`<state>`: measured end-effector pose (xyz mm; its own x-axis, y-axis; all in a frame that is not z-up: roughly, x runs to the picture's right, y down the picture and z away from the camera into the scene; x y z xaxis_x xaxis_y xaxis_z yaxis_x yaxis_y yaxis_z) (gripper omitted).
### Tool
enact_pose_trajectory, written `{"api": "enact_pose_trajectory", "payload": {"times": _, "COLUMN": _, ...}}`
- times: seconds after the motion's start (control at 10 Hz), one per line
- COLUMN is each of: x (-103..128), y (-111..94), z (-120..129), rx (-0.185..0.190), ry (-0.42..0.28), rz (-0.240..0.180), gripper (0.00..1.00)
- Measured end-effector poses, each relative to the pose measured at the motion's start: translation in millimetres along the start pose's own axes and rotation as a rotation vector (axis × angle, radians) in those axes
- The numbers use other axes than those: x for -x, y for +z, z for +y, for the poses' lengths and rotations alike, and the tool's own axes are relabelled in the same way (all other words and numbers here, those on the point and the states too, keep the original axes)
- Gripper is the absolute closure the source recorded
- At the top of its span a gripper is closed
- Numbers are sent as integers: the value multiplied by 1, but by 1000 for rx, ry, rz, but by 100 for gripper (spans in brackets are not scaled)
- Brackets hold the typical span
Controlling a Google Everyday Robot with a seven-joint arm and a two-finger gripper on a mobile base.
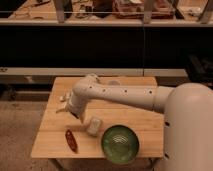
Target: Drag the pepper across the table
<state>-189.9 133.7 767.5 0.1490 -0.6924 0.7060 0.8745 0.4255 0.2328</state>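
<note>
from where i stand, the square table [150, 125] of pale wooden planks sits in front of a long dark counter [100, 47]. the small dark red pepper [71, 140], tapered at both ends, lies flat near the front left corner of the table. its length runs roughly back to front, on a slight slant. nothing is touching it.

the robot's thick white arm [125, 96] reaches in from the big rounded white body [190, 130] on the right. it stretches across the back half of the table to the left side, where it bends downward. the gripper [62, 103] is at the end of it, over the left part of the table, behind the pepper and apart from it. its two pale fingers are spread wide with nothing between them, so it has hold of nothing. whether the tips touch the wood i cannot tell.

a white rounded block [93, 125] lies just right of the pepper and a little further back, below the bend of the arm. a round green bowl [120, 144] with a ribbed inside stands by the front edge, just right of the block and close to it. the block lies between the pepper and the bowl.
</note>
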Motion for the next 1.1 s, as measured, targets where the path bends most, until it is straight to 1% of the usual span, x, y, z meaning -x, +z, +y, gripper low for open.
{"api": "enact_pose_trajectory", "payload": {"times": 0.1, "x": 0, "y": 1, "z": 1, "rx": 14, "ry": -41, "rz": 10, "gripper": 20}}
{"api": "enact_pose_trajectory", "payload": {"times": 0.2, "x": 2, "y": 3, "z": 0, "rx": 35, "ry": -115, "rz": 18, "gripper": 20}}
{"api": "enact_pose_trajectory", "payload": {"times": 0.4, "x": 11, "y": 9, "z": 0, "rx": 73, "ry": -309, "rz": 16, "gripper": 20}}
{"api": "enact_pose_trajectory", "payload": {"times": 0.5, "x": 16, "y": 11, "z": 0, "rx": 86, "ry": -386, "rz": 9, "gripper": 20}}
{"api": "enact_pose_trajectory", "payload": {"times": 0.6, "x": 27, "y": 16, "z": 1, "rx": 119, "ry": -520, "rz": -17, "gripper": 20}}
{"api": "enact_pose_trajectory", "payload": {"times": 0.7, "x": 35, "y": 19, "z": 1, "rx": 141, "ry": -590, "rz": -37, "gripper": 20}}
{"api": "enact_pose_trajectory", "payload": {"times": 0.8, "x": 44, "y": 23, "z": 5, "rx": 184, "ry": -673, "rz": -69, "gripper": 20}}
{"api": "enact_pose_trajectory", "payload": {"times": 1.0, "x": 61, "y": 34, "z": 10, "rx": 292, "ry": -821, "rz": -134, "gripper": 20}}
{"api": "enact_pose_trajectory", "payload": {"times": 1.1, "x": 64, "y": 38, "z": 12, "rx": 339, "ry": -855, "rz": -148, "gripper": 20}}
